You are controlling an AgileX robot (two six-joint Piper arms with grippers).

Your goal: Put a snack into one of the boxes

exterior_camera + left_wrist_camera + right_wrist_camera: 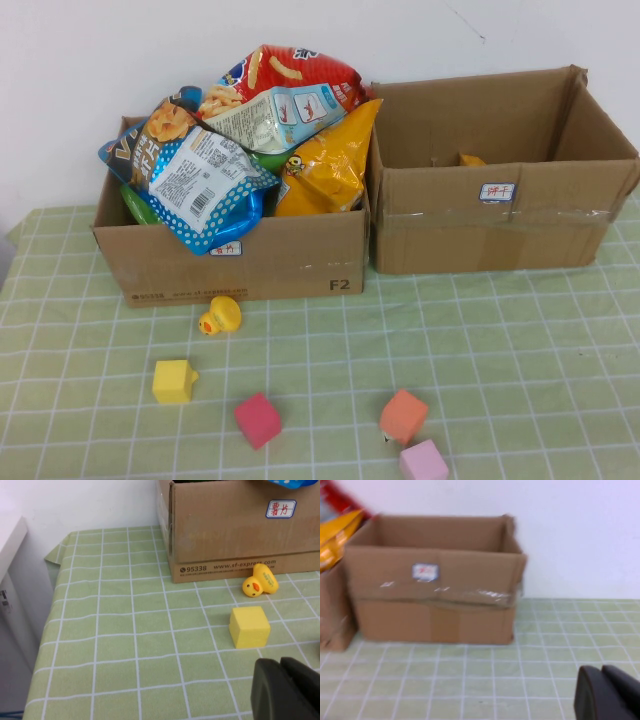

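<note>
The left cardboard box (pixel 230 265) is heaped with snack bags: a red one (pixel 290 75), a blue one (pixel 190 175) and a yellow one (pixel 325 165). The right cardboard box (pixel 490 215) is nearly empty, with a small yellow-orange thing (pixel 472 159) showing at its back. Neither gripper shows in the high view. My left gripper (pixel 281 662) is shut and empty, well above the table near the yellow cube (pixel 249 626). My right gripper (pixel 602 671) is shut and empty, over the table in front of the right box (pixel 435 580).
A yellow toy duck (pixel 220 316) lies in front of the left box. A yellow cube (pixel 174 381), a red cube (pixel 258 420), an orange cube (pixel 403 415) and a pink cube (pixel 424 462) sit on the green checked cloth. The table's left edge (pixel 47 630) is close.
</note>
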